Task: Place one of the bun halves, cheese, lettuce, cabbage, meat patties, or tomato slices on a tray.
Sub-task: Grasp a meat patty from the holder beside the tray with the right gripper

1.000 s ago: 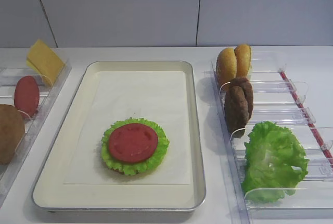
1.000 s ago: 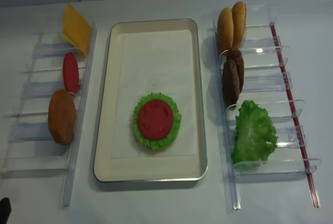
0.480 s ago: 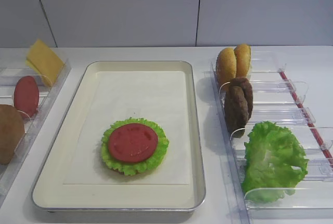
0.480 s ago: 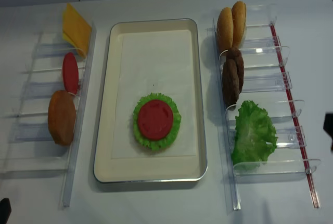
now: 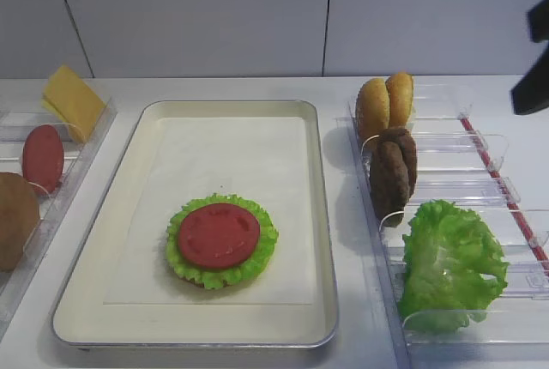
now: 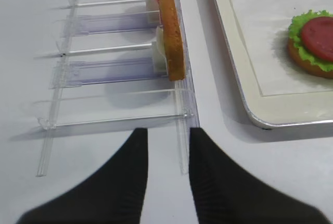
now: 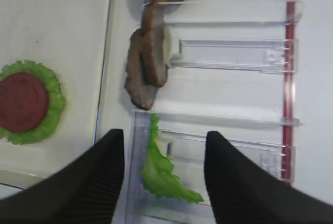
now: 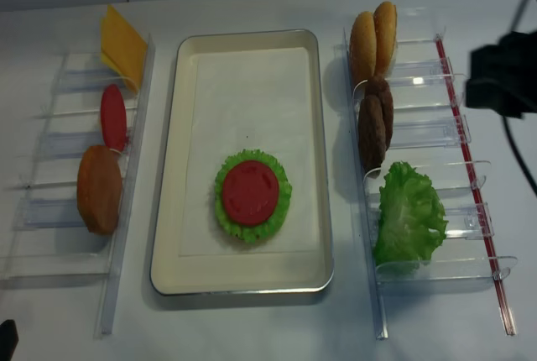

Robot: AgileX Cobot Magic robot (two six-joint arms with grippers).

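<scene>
My right gripper (image 7: 164, 182): fingers spread, empty, above the right bin (image 8: 436, 134).
My left gripper (image 6: 167, 177): parted, holding nothing.
Tray (image 8: 312, 168): tomato slice (image 8: 249, 192) on lettuce (image 8: 281, 201); layer beneath mostly hidden.
Right bin: loose lettuce (image 8: 409, 214), meat patties (image 8: 373, 122), bun halves (image 8: 373, 35).
Left bin (image 8: 50, 210): bun (image 8: 99, 189), tomato (image 8: 113, 116), cheese (image 8: 122, 44).

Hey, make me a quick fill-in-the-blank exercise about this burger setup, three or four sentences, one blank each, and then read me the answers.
1. On the tray, a tomato slice lies on top of ruffled green ____.
2. The cheese stands in the clear rack on the ____ side of the tray.
3. In the right rack, the meat patties stand between the lettuce and the ____.
4. The right gripper has its jaws ____ and holds nothing.

Missing words: lettuce; left; bun halves; open
</scene>
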